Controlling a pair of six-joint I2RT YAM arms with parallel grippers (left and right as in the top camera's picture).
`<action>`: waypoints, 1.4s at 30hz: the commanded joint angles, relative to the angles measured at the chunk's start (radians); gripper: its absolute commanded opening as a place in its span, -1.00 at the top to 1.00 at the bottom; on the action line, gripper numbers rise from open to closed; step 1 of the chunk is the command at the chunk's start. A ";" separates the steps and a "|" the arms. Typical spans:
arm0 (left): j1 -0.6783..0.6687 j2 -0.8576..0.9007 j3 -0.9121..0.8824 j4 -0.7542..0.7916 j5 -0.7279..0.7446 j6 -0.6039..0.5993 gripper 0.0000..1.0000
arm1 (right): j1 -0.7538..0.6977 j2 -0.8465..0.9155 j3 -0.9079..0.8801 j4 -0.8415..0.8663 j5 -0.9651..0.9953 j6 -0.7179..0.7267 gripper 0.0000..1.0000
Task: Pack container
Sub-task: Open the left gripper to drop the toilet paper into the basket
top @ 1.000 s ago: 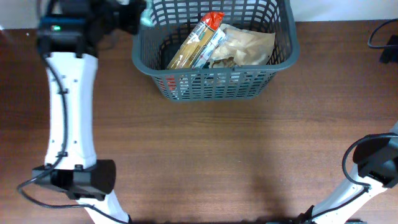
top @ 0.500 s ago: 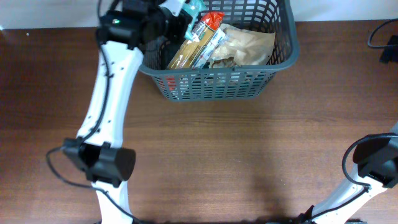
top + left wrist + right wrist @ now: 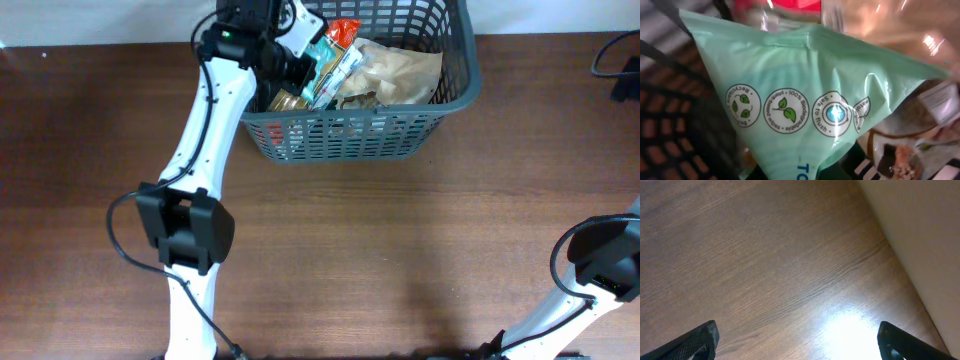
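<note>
**Packing, late stage.** The left claw (image 3: 300, 60), pinched shut on a green packet (image 3: 805, 100), hangs just inside the rim of the container (image 3: 350, 135), which sits directly below it on the desk (image 3: 400, 250). Beyond the claw, already inside, lie a pasta packet (image 3: 338, 62) and a brown bag (image 3: 400, 70). Remaining, by judgement: lower and release the packet. The right claw (image 3: 797, 340) stands spread over the desk, well apart, holding nothing.

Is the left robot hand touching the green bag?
Touching. Overhead, the green bag sticks out of the shut left gripper, over the container.
</note>
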 commanded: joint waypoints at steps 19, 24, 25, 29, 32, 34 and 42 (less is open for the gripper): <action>-0.047 0.016 0.106 -0.010 -0.095 0.022 -0.99 | 0.002 -0.022 0.005 0.000 -0.002 0.006 -0.98; -0.018 0.014 0.283 -0.029 -0.136 -0.045 -0.98 | 0.002 -0.022 0.005 0.000 -0.002 0.006 -0.98; -0.010 0.014 0.321 -0.039 -0.136 -0.046 -0.99 | 0.002 -0.022 0.005 0.000 -0.002 0.006 -0.98; 0.037 0.000 0.496 -0.106 -0.137 -0.053 -0.99 | 0.002 -0.022 0.005 0.000 -0.002 0.006 -0.97; 0.078 -0.023 0.600 -0.175 -0.139 -0.053 -0.99 | 0.002 -0.022 0.005 0.000 -0.002 0.006 -0.98; 0.109 -0.046 0.661 -0.226 -0.140 -0.053 -0.98 | 0.002 -0.022 0.005 0.000 -0.002 0.006 -0.98; 0.206 -0.169 0.768 -0.371 -0.268 -0.053 -0.99 | 0.002 -0.022 0.005 0.000 -0.002 0.006 -0.98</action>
